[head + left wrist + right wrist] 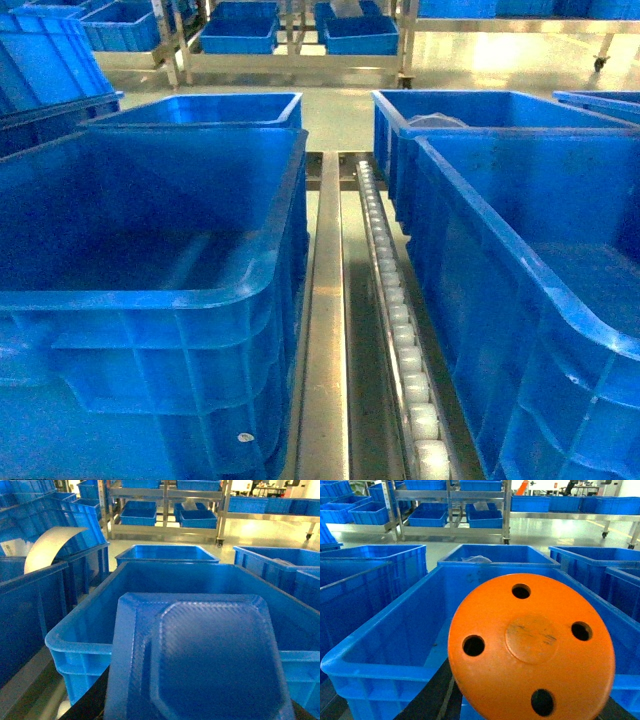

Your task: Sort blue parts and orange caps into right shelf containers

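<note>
Left gripper: fingers hidden; blue part (200, 660) fills the left wrist view's foreground, grip state cannot be told.
Right gripper: fingers hidden; orange cap (532, 647) fills the right wrist view, four holes showing, grip unconfirmed.
Containers: left crate (150, 290) at 9 o'clock, right crate (520, 270) at 3 o'clock.
Right shelf: roller track (395, 320) between crates, running toward 12 o'clock.
</note>
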